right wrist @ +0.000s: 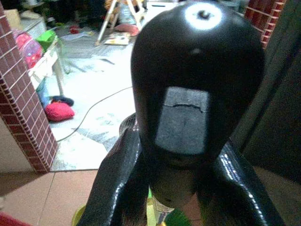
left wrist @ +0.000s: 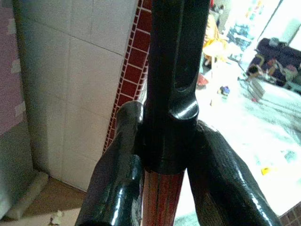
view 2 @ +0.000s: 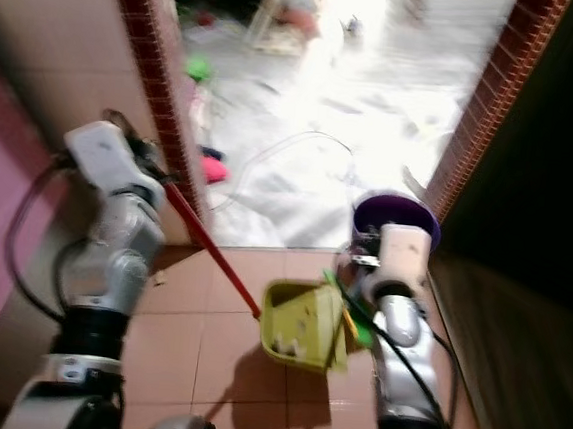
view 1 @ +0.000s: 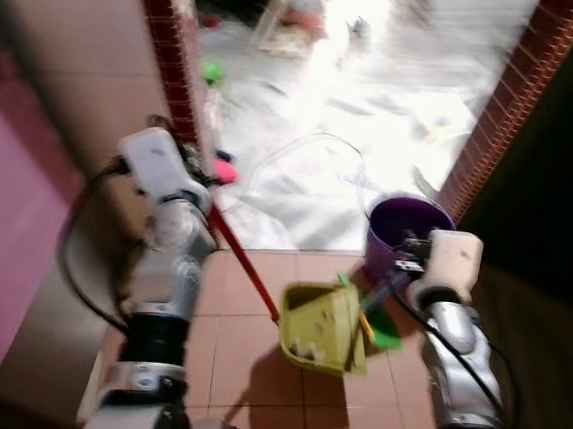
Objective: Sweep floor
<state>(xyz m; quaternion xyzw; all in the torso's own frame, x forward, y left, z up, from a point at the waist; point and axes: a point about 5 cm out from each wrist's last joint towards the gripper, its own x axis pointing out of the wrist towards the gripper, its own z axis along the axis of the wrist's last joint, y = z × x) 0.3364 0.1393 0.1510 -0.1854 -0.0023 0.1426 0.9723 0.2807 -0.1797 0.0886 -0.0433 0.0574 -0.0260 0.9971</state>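
While the robot stands on the terracotta floor tiles [view 1: 243, 371] at a doorway framed by a red brick pillar [view 1: 171, 44], its left claw [left wrist: 162, 188] is clenched around the red dustpan handle [view 1: 247, 266], which slants from that claw near the pillar down to the yellow-green dustpan [view 1: 322, 328]. The right claw [right wrist: 181, 188] is clenched on the green broom's black-capped handle [right wrist: 197, 80], with the dustpan low between the two arms, tilted. Just beyond the right wrist stands a purple bucket [view 1: 406, 230]. A pink cushion [right wrist: 59, 112] lies on the bright floor outside.
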